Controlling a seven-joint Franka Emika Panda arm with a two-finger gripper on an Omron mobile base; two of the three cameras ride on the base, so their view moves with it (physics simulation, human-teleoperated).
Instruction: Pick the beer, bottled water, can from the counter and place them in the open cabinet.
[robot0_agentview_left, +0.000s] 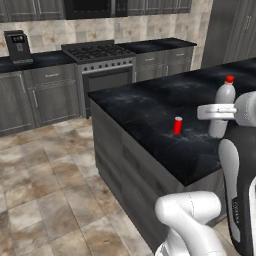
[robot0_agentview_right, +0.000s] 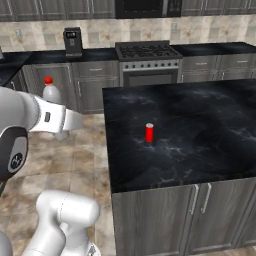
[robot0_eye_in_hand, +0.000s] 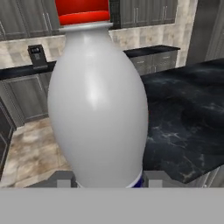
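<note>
A white bottled water (robot0_eye_in_hand: 97, 100) with a red cap stands upright, clamped low on its body between the two fingers of the gripper (robot0_eye_in_hand: 107, 179). The robot arm holds it in the air beside the black counter (robot0_agentview_right: 190, 130). A red can (robot0_agentview_right: 149, 133) stands on the counter, well apart.

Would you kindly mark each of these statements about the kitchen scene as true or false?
1. The gripper holds the bottled water. True.
2. The can lies on its side. False: it stands upright on the counter.
3. The bottled water has a red cap. True.
4. The can stands on the stove. False: it is on the counter, apart from the stove.
5. The bottled water rests on the floor. False: it is held in the jaws, upright.
</note>
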